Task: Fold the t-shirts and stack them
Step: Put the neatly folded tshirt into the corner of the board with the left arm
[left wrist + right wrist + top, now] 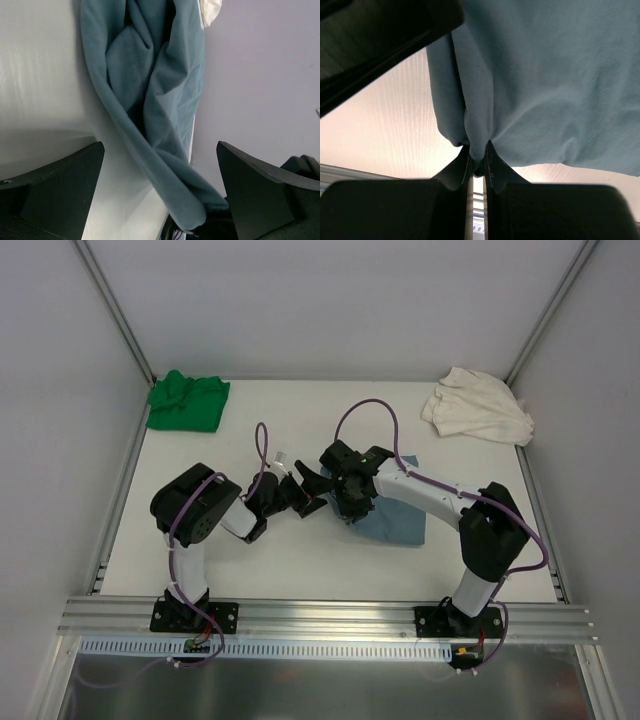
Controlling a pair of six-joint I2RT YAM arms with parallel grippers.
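The blue-grey t-shirt [395,518] lies bunched at the table's middle, partly under the right arm. My right gripper [350,502] is shut on a pinched fold of it [479,150], with the cloth spreading above the jaws [550,80]. My left gripper [312,492] is open and empty, just left of the shirt's near edge; a rolled blue edge [170,175] runs between its fingers without being clamped. The green t-shirt [187,400] lies crumpled at the back left. The cream-white t-shirt [476,405] lies crumpled at the back right.
The white table [300,560] is fenced by grey walls and an aluminium rail [320,618] along the near edge. Purple cables loop over both arms.
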